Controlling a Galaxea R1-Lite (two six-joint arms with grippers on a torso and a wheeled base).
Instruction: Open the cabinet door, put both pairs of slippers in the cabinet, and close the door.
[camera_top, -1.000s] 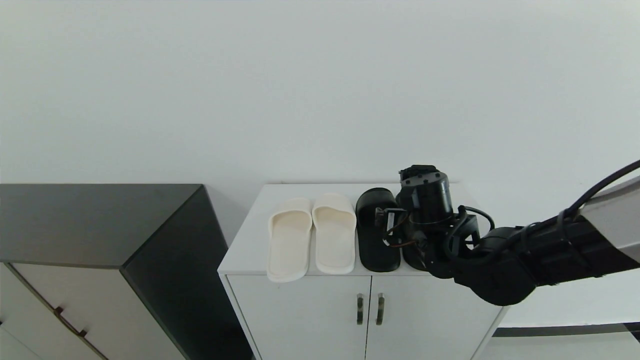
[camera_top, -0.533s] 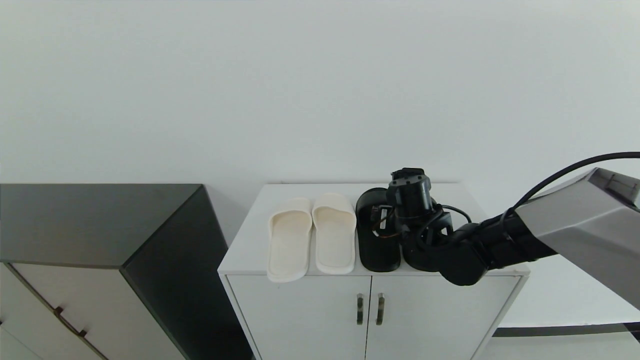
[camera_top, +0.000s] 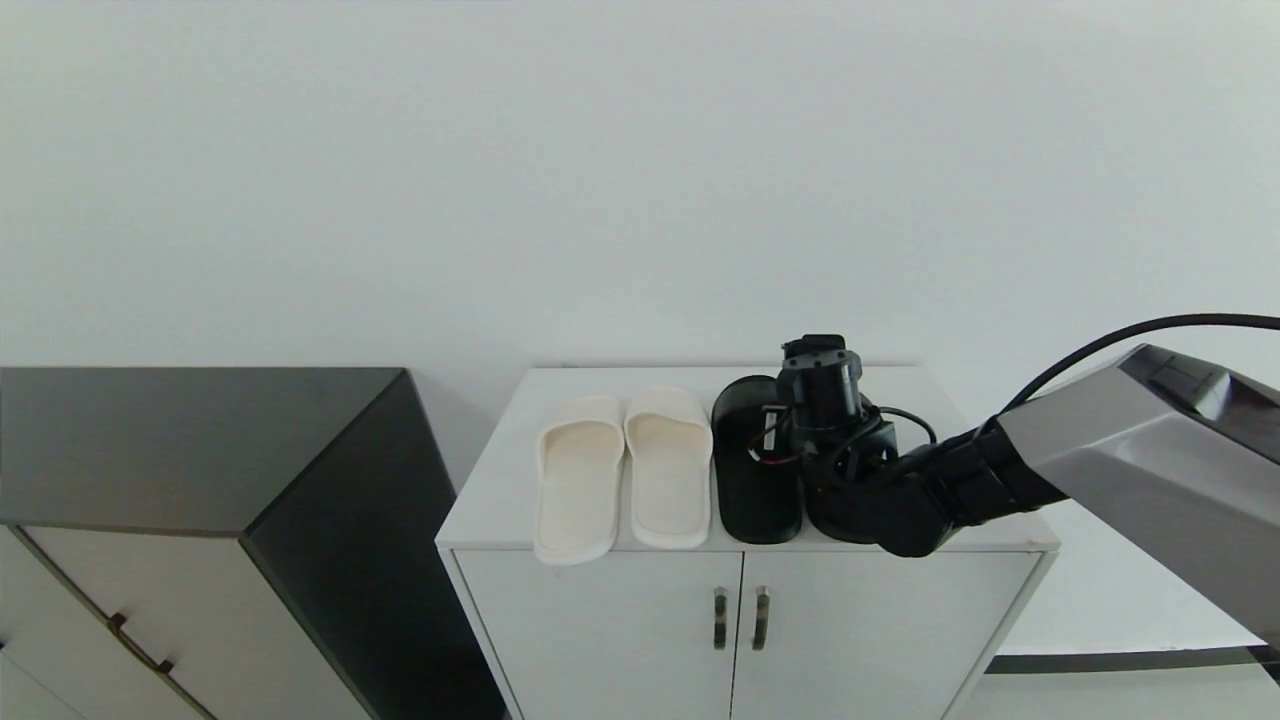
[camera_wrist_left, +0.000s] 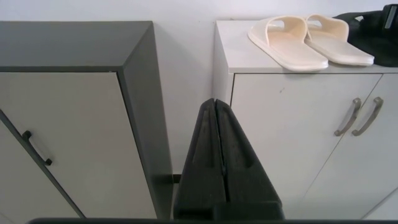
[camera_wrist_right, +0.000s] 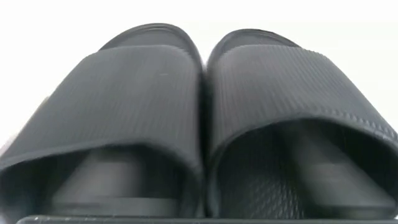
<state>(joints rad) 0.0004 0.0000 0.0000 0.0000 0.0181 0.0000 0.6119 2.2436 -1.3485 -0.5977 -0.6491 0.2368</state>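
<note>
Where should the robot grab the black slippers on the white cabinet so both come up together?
Pinch the two inner strap walls where the black slippers touch, one finger in each opening. Come from the heel end, at the front edge of the cabinet: the arched straps open that way and sit pressed together.

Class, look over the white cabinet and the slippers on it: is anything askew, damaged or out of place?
Nothing much. The white slippers and black slippers lie in neat pairs on the white cabinet; only the white slippers' heels jut slightly past its front edge. Both doors are shut, with no visible damage.
</note>
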